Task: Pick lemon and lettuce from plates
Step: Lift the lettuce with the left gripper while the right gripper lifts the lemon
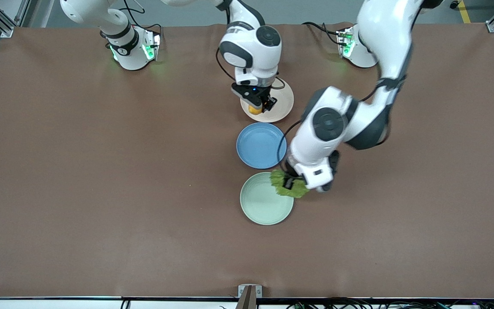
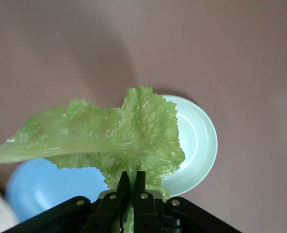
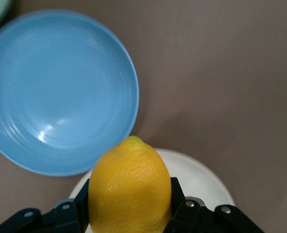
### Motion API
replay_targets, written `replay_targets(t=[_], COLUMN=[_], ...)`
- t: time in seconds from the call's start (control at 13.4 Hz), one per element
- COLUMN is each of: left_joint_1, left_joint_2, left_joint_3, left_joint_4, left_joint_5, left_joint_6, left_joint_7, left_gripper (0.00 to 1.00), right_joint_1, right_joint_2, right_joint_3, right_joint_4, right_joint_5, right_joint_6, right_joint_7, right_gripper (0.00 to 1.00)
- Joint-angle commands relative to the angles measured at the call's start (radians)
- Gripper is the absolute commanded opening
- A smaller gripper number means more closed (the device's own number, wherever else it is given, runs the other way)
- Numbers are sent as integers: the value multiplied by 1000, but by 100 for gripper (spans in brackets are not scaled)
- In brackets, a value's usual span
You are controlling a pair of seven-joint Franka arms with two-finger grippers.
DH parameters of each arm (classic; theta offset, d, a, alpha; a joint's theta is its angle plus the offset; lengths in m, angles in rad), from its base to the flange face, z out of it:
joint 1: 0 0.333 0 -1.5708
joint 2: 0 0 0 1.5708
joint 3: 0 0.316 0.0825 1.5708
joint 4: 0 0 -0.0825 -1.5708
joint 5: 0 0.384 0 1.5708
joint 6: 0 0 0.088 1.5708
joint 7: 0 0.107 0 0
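My right gripper (image 1: 260,105) is shut on the yellow lemon (image 1: 254,110) at the pale beige plate (image 1: 283,103). In the right wrist view both fingers press the sides of the lemon (image 3: 129,187), with the beige plate (image 3: 197,177) right under it. Whether the lemon still touches the plate I cannot tell. My left gripper (image 1: 289,183) is shut on the leafy side of the crinkled green lettuce (image 1: 287,188), over the rim of the mint green plate (image 1: 264,201). In the left wrist view the lettuce (image 2: 109,136) spreads out in the air from the closed left gripper (image 2: 132,180), above the mint plate (image 2: 197,141).
A blue plate (image 1: 260,145) with nothing on it lies between the two pale plates, close to both. The brown table cover (image 1: 101,193) stretches bare toward both ends. Both arm bases stand at the table's edge farthest from the front camera.
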Motion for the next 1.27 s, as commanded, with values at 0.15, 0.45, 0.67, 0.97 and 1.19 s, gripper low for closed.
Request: replay_targets(t=[0.15, 0.45, 0.67, 0.97, 1.19], left_joint_1=[129, 210, 276, 348, 365], left_joint_2=[-154, -254, -292, -285, -249], left_joint_3=[-12, -9, -9, -9, -9], left_joint_4=[-167, -356, -526, -683, -746], left_joint_5=[-31, -22, -19, -19, -19], left_joint_6=[-108, -47, 135, 318, 419], left_joint_7=[324, 569, 724, 955, 1030], left_gripper=[0, 0, 1, 1, 4], right_joint_1=[-252, -517, -695, -924, -980], right_joint_2=[-253, -366, -364, -354, -304], right_joint_3=[17, 16, 11, 11, 11], right_joint_4=[-247, -346, -352, -424, -479], right_joint_5=[85, 199, 219, 219, 219], right_joint_6=[12, -10, -31, 54, 171], right_joint_7=[-411, -853, -1135, -1502, -1654], right_gripper=[0, 0, 0, 0, 1])
